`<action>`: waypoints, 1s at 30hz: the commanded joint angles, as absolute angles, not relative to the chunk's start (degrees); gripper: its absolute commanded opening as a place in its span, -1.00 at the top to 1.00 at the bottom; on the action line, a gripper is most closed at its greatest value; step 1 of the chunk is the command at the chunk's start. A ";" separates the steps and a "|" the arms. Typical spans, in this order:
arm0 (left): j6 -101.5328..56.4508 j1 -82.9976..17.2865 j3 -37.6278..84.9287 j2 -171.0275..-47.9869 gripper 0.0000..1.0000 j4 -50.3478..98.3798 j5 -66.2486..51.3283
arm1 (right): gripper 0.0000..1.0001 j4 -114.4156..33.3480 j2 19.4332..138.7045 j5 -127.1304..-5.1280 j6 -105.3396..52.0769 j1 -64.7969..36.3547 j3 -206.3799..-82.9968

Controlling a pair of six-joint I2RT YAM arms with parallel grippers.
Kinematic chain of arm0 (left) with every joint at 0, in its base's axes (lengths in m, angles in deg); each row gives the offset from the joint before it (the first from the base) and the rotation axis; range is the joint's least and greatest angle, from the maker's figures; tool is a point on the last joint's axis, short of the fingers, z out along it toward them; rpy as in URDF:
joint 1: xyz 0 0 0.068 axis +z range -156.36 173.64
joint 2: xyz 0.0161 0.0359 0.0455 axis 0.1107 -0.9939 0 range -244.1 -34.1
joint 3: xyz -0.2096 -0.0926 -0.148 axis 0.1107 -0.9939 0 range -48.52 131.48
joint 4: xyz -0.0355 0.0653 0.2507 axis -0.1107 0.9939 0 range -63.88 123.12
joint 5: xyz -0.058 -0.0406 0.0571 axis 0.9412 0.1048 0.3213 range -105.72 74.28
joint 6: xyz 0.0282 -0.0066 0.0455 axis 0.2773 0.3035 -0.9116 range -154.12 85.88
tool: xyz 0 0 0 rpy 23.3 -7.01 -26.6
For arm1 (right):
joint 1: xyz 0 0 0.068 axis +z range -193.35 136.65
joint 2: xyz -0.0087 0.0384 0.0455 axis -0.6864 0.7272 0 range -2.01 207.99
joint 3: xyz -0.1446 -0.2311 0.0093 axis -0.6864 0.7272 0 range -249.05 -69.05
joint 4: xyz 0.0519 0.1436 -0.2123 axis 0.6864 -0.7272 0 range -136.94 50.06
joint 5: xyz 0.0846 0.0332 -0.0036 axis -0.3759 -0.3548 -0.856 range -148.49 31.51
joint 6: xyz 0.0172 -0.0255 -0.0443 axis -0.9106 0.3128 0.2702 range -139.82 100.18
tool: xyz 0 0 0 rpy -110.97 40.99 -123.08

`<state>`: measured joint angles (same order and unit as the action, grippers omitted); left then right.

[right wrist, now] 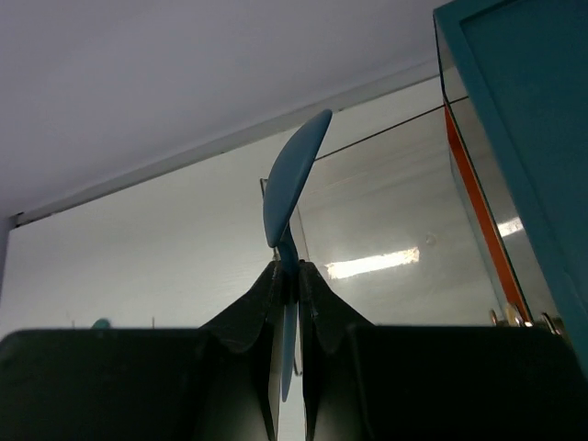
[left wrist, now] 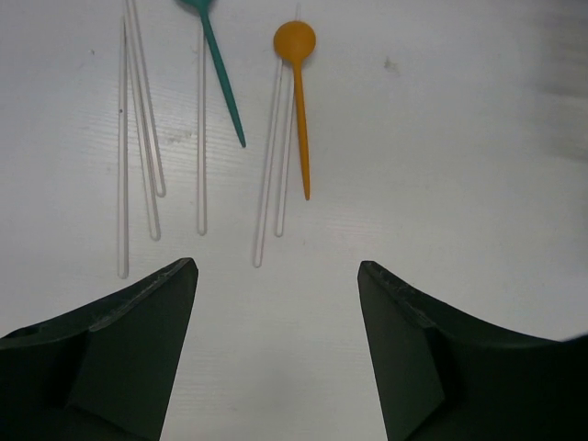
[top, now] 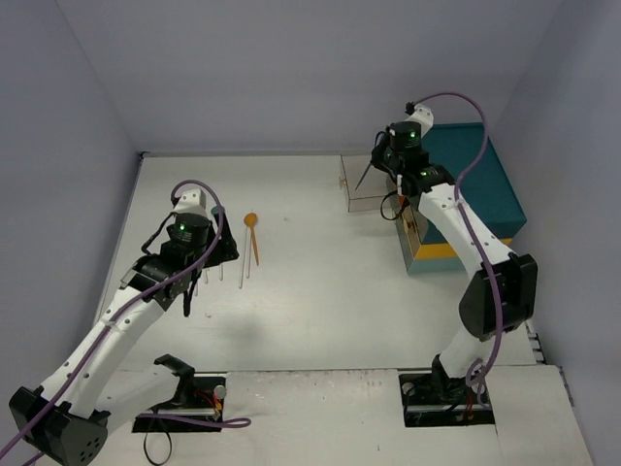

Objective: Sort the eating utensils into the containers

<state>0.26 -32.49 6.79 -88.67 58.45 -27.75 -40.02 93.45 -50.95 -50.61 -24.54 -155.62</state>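
Landmark: clear container (top: pixel 346 186), a see-through rectangular box with thin glossy walls, on the white table (top: pixel 320 291).
Right gripper (right wrist: pixel 287 271): dark fingers pinched tight on the handle of a blue spoon (right wrist: pixel 294 175).
Blue spoon: thin smooth plastic. Oval bowl stands up above the fingertips, handle end hangs below them. Top view puts it above the left part of the clear container. Right wrist view shows the container's clear wall behind it.
Left gripper (left wrist: pixel 276 266): dark wedge-shaped fingers spread wide with nothing between them, well to the left of the clear container.
Loose utensils: flat on the table, well to the left of the clear container, just ahead of the left fingertips.
Orange spoon (left wrist: pixel 300 119): round bowl, tapering handle, ahead of the gap of the left jaws.
Clear utensils (left wrist: pixel 138 138): slim see-through handles lying roughly parallel. Two lie just beside the orange spoon.
Teal utensil (left wrist: pixel 220 78): pointed handle, head cut off by the frame.
Surroundings: opaque teal chest (right wrist: pixel 524 92) with an orange band (right wrist: pixel 473 193) stands just right of the clear container.
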 commanded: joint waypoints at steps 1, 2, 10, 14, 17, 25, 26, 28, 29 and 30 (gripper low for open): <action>1.69 -31.62 6.32 -87.06 -0.37 59.45 -26.71 | 0.95 -36.33 99.00 -45.64 -52.17 -25.24 -160.87; 1.65 -31.53 6.17 -87.15 -0.37 59.81 -26.68 | 0.95 -36.33 100.16 -44.97 -52.29 -25.24 -161.29; 1.58 -30.81 5.50 -87.97 -0.38 60.94 -26.27 | 0.55 -36.33 106.11 -43.87 -53.25 -24.86 -163.23; 2.40 -30.16 6.01 -89.49 -0.38 61.10 -26.22 | 0.01 -36.42 103.97 -42.46 -51.50 -23.93 -161.89; 2.85 -29.47 7.38 -91.52 -0.38 61.10 -26.24 | -0.16 -36.51 99.59 -40.62 -48.94 -23.02 -160.52; 4.65 -26.04 14.10 -103.17 -0.38 60.72 -24.61 | -0.31 -37.27 85.25 -39.07 -41.02 -19.85 -152.02; 4.75 -25.28 15.82 -105.88 -0.37 60.46 -24.68 | -0.32 -37.67 82.31 -39.23 -40.33 -19.60 -151.17; 5.24 -23.95 18.10 -109.35 -0.35 60.04 -24.56 | -0.34 -38.20 78.96 -40.66 -39.22 -19.28 -148.21; 5.64 -22.72 19.88 -112.12 -0.32 59.99 -24.36 | -0.35 -38.74 76.39 -41.21 -39.07 -19.33 -147.06; 6.10 -21.75 21.16 -114.20 -0.28 59.85 -23.99 | -0.36 -39.11 74.08 -41.83 -39.01 -19.33 -145.78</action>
<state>3.79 -25.11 14.47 -108.21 62.25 -24.49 -40.13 82.29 -41.74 -42.43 -19.42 -149.86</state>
